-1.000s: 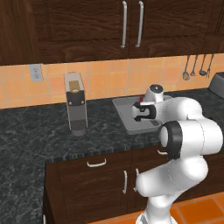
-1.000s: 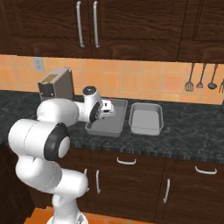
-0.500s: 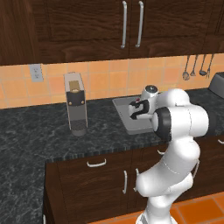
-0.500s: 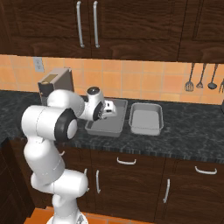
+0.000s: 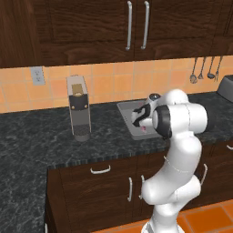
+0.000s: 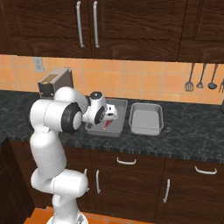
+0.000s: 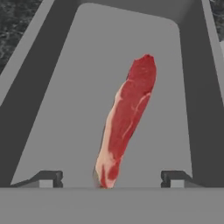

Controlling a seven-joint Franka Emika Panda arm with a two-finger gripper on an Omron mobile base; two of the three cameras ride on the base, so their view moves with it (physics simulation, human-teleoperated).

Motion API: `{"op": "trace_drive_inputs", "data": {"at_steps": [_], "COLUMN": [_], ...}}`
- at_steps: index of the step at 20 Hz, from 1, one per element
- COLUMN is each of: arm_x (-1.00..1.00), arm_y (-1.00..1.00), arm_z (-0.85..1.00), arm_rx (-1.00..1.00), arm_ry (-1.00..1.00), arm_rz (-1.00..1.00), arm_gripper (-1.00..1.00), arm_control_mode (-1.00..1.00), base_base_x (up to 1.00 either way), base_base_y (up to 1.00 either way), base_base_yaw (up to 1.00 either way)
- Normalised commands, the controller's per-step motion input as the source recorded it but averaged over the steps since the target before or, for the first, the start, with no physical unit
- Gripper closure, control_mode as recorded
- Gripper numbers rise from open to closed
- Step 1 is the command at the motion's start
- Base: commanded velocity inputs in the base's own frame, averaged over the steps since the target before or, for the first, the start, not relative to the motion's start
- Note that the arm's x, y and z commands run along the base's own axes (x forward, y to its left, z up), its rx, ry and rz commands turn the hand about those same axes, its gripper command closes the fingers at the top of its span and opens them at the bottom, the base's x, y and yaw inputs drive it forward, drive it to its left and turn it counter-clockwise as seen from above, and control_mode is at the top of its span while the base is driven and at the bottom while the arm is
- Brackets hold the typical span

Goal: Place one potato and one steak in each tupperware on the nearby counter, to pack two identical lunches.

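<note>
Pincer (image 7: pixel 112 178) spread wide inside the left tray (image 7: pixel 52 87), with one dark tip (image 7: pixel 47 178) on each side and nothing pinched between them. Steak (image 7: pixel 127 118) lying flat on the tray floor, long and red with a paler edge, its near end just between the two tips, apart from both. From the right base view, same tray (image 6: pixel 117 130) on the dark desk (image 6: pixel 183 140), with a bit of the steak (image 6: pixel 106 124) visible under the pincer (image 6: pixel 109 114); a second tray (image 6: pixel 147 118) just beside it on the right, with a bare grey floor. No potato to see in either tray. A coffee machine (image 5: pixel 78 108) standing further left on the desk.

Judging from this, one steak placed; potatoes and a second steak probably not yet packed.

Possible trouble from here: near end of the steak very close to the tips, so lifting at an angle could catch it and drag it against the tray wall or out of the tray. Pulling sideways could also knock the tray rim and push the tray toward its neighbour.
</note>
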Motion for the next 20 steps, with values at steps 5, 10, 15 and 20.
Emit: {"op": "trace_drive_inputs", "data": {"at_steps": [5, 10, 15, 20], "arm_x": [0.08, -0.5, -0.99, -1.0], "arm_y": [-0.09, -0.04, 0.04, 0.16], "arm_z": [0.5, 0.92, 0.81, 0.49], "arm_rx": [0.0, 0.05, 0.2, 0.11], "arm_ry": [0.0, -0.02, -0.01, -0.01], "arm_rz": [0.0, -0.11, -0.14, -0.14], "arm_gripper": [-1.0, -1.0, -1.0, -1.0], "arm_control_mode": [-1.0, -1.0, -1.0, -1.0], "base_base_x": [0.0, 0.0, 0.0, 0.0], "base_base_y": [0.0, 0.0, 0.0, 0.0], "base_base_yaw": [0.0, 0.0, 0.0, 0.0]}}
